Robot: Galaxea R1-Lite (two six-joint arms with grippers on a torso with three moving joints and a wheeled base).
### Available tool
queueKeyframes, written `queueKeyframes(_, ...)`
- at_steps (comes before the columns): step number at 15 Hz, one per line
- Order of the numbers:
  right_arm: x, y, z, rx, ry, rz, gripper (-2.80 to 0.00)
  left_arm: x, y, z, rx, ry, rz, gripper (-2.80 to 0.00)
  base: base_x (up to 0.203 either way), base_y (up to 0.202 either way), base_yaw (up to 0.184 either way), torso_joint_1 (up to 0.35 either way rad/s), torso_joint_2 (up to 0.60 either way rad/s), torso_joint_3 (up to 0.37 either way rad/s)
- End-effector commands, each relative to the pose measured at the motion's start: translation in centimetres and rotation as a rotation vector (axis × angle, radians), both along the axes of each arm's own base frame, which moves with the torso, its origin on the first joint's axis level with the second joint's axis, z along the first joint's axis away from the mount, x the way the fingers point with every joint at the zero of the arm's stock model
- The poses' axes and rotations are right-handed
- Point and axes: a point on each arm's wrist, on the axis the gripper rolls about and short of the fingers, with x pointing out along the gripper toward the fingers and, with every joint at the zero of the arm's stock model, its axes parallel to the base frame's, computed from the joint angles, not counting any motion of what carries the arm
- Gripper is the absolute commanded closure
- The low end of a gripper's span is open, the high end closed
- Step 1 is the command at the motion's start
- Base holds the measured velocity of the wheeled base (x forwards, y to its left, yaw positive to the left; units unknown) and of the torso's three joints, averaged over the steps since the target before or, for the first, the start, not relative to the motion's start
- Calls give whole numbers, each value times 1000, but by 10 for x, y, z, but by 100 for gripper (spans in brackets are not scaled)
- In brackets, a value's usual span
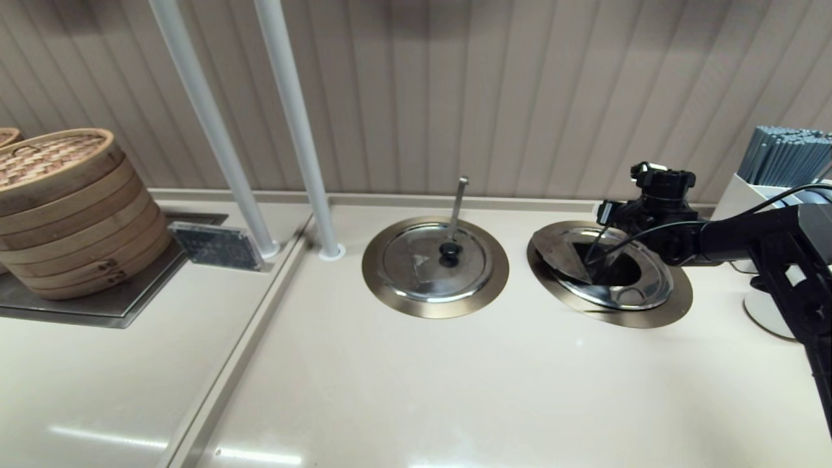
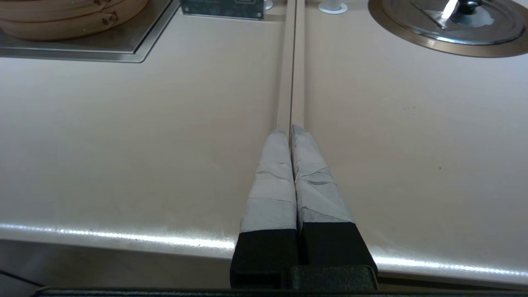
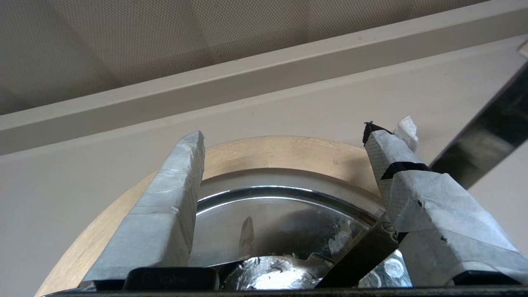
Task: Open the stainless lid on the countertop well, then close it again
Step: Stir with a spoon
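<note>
The stainless lid (image 1: pixel 634 292) lies in the right-hand countertop well, inside its wide brass-toned ring (image 1: pixel 650 315). The black arm is mirrored darkly on it, and a triangular mark shows at its left side. Its knob is hidden under my right gripper (image 1: pixel 611 218), which hangs open over the lid's back part. In the right wrist view the gripper (image 3: pixel 284 136) straddles the lid (image 3: pixel 280 214), fingertips over the ring (image 3: pixel 280 154), nothing between them. The slanting ladle handle (image 3: pixel 486 136) passes beside one finger. My left gripper (image 2: pixel 291 130) is shut and empty near the counter's front edge.
The twin lid (image 1: pixel 422 270) with a black knob and a near-vertical ladle handle (image 1: pixel 458 201) sits to the left. Two white poles (image 1: pixel 292 130) rise to the left of it. Bamboo steamers (image 1: pixel 65 208) and a small sign (image 1: pixel 218 246) stand far left, and a white holder of grey sticks (image 1: pixel 773 188) far right.
</note>
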Motion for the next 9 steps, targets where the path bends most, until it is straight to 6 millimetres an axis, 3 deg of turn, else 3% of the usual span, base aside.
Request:
queueKeyframes(1, 12, -8, -22, 1, 12, -16, -280, 0, 0, 0, 0, 2, 0, 0, 0, 0, 0, 0, 0, 0)
queueKeyframes(5, 13, -14, -24, 21, 11, -36, -280, 0, 0, 0, 0, 1, 0, 0, 0, 0, 0, 0, 0, 0)
queueKeyframes(9, -7, 5, 12, 68, -24, -2, -280, 0, 0, 0, 0, -1, 0, 0, 0, 0, 0, 0, 0, 0)
